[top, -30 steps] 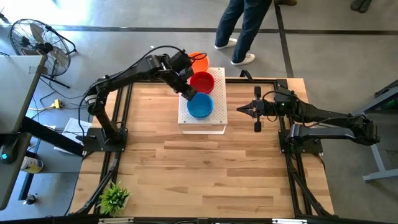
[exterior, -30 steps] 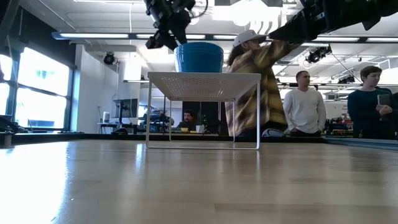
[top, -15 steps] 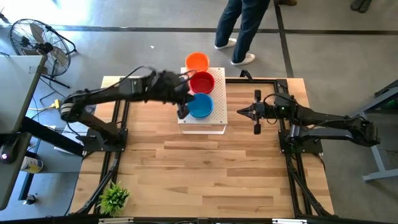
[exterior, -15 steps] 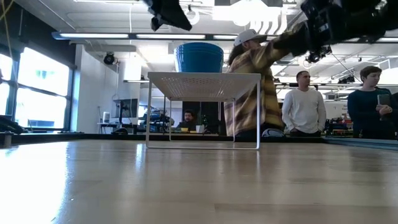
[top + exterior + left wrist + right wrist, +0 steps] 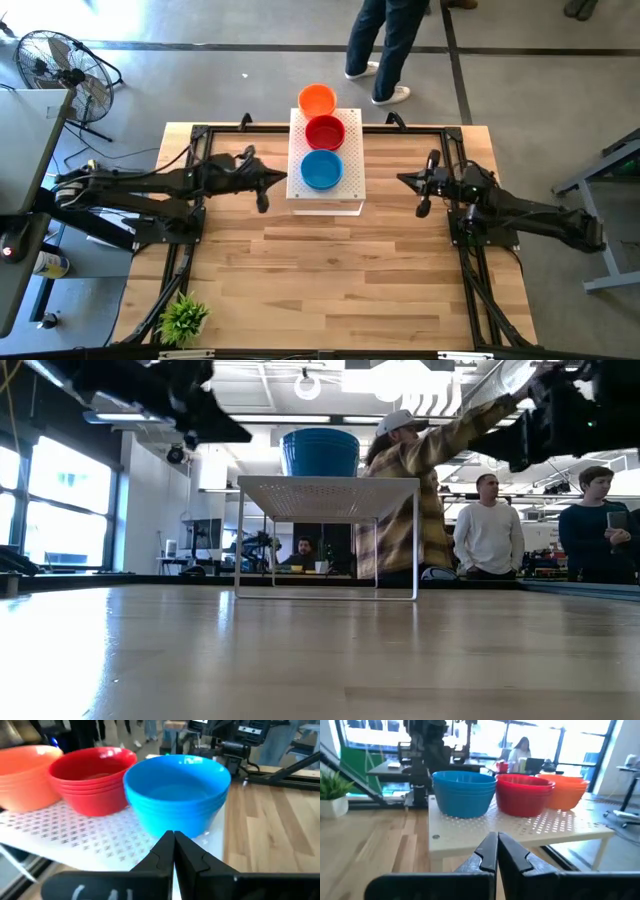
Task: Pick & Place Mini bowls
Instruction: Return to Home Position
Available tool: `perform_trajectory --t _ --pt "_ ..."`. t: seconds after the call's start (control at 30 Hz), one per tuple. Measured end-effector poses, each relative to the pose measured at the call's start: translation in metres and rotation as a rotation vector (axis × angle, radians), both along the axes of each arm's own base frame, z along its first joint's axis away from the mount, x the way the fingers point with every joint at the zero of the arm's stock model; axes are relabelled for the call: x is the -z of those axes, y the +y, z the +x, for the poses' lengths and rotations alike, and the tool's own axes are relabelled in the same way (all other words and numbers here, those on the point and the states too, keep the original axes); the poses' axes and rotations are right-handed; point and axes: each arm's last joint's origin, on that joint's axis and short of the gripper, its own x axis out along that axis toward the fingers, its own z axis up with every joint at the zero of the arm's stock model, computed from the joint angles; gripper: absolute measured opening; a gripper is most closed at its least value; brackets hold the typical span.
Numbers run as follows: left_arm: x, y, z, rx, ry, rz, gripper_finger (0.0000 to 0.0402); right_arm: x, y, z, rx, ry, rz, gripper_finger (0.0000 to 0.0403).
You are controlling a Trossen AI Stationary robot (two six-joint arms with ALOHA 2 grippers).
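Bright, even light fills the high view; glare whitens the floor [image 5: 200,30] at eleven o'clock. In the low view, ceiling strip lights [image 5: 300,417] and a window [image 5: 60,485] at nine o'clock leave the left arm [image 5: 160,390] and right arm [image 5: 580,415] as silhouettes. The blue bowls [image 5: 177,795] carry a sheen, perhaps from lamps overhead.

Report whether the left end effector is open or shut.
Shut. In its wrist view the left end effector shows both fingers pressed together at the tips, nothing between them, apart from the blue bowls.

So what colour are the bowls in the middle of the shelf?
The middle bowls are red, clearest in the high view.
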Motion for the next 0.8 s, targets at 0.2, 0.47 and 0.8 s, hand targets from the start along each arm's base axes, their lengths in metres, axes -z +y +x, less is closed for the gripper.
perform_trajectory --t 0.2,0.47,0.8 --pt "0.021 -0.005 -0.033 -0.016 -0.024 0.023 0.0001 0.016 0.004 -0.016 0.072 -0.005 0.000 0.0000" --pt "0.049 -0.009 -0.063 -0.031 -0.074 0.035 0.0000 0.033 0.008 -0.027 0.098 -0.018 0.026 0.0000" --pt "0.075 -0.018 -0.104 0.048 -0.223 0.070 0.0000 0.035 0.008 -0.026 0.089 -0.031 0.037 0.0000"
